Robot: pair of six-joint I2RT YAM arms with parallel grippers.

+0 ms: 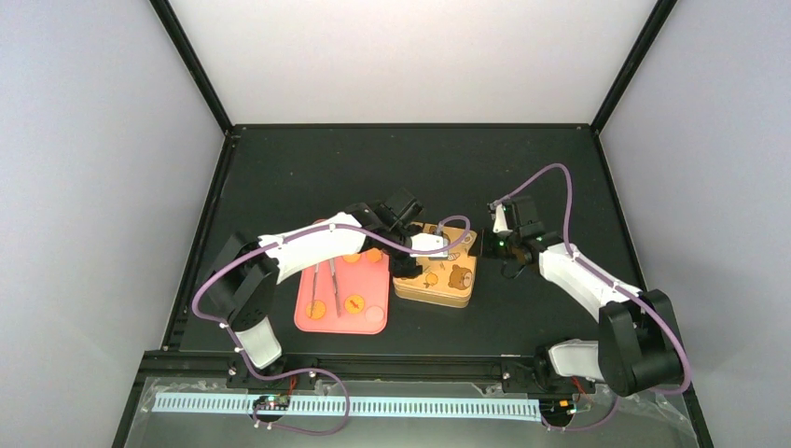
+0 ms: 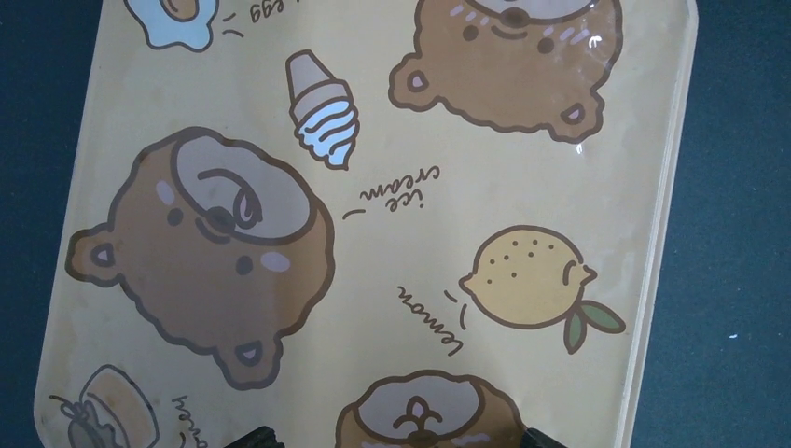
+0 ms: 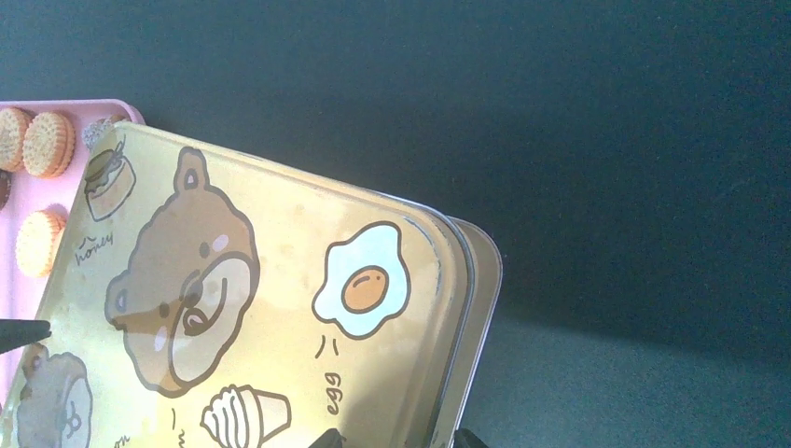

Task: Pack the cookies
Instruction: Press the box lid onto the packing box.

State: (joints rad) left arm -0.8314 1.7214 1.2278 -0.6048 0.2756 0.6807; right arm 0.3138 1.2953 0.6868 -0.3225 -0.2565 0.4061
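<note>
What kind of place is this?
Probably a lab test cell: blank white walls around a black table, left arm and right arm bolted at its edge, staged cookie tray and tin.

The black table (image 1: 308,177) bears a pink tray (image 1: 370,283) beside a bear-print tin (image 1: 454,279).

Bear-print tin, lid askew, on dark counter

Item: yellow lid (image 3: 270,280) printed with brown bears, a fried egg, an ice cream cone and a honey jar, lying tilted and offset over its tin base (image 3: 482,271), whose rounded corner shows past the lid's right edge. Pink tray (image 3: 93,105) at upper left, partly under the lid, carrying golden round cookies (image 3: 48,143). Right hand (image 3: 396,439): two dark fingertips at the bottom edge, apart, with the lid's rim between them. Counter (image 3: 578,121) dark, matte.
</note>
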